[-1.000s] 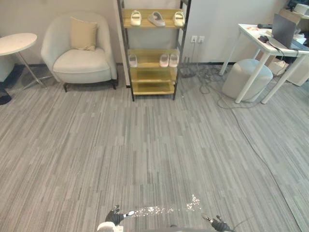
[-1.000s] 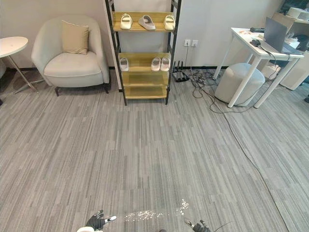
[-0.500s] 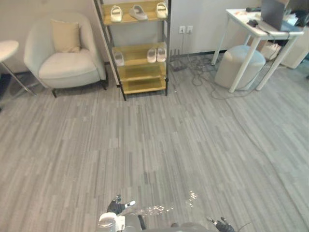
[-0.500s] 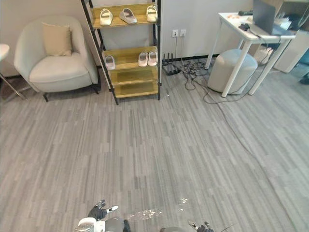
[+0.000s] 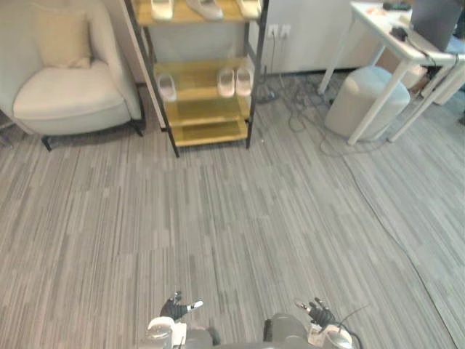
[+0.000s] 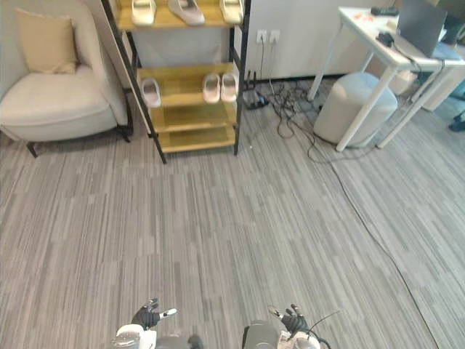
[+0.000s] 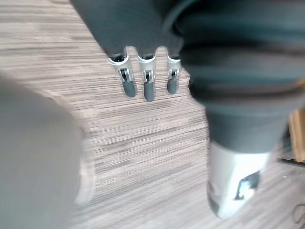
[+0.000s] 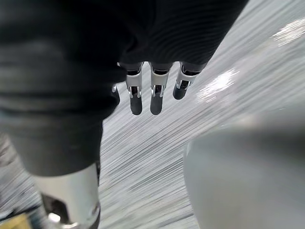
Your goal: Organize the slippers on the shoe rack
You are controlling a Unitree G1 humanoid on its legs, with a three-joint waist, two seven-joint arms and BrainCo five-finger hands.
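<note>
A shoe rack (image 5: pixel 142 54) of black posts and wooden shelves stands at the far wall. Three pale slippers (image 5: pixel 206 7) lie on its top shelf, the middle one turned askew. On the shelf below, one slipper (image 5: pixel 166 86) sits at the left and a pair (image 5: pixel 235 81) at the right. The two lowest shelves (image 5: pixel 211 131) are bare. My left hand (image 5: pixel 175 310) hangs low at the bottom edge over the carpet, fingers (image 7: pixel 147 86) straight and holding nothing. My right hand (image 5: pixel 317 314) hangs likewise, fingers (image 8: pixel 155 94) relaxed and empty.
A cream armchair (image 5: pixel 65 94) with a cushion stands left of the rack. Right of it are loose cables (image 5: pixel 305 113) on the floor, a round grey pouf (image 5: pixel 361 109) and a white desk (image 5: pixel 396 43). Open grey carpet (image 5: pixel 232 218) stretches between me and the rack.
The whole picture has shifted: the rack and chair now sit larger and higher in view, so the camera has come closer. Both hands show a little higher at the bottom edge.
</note>
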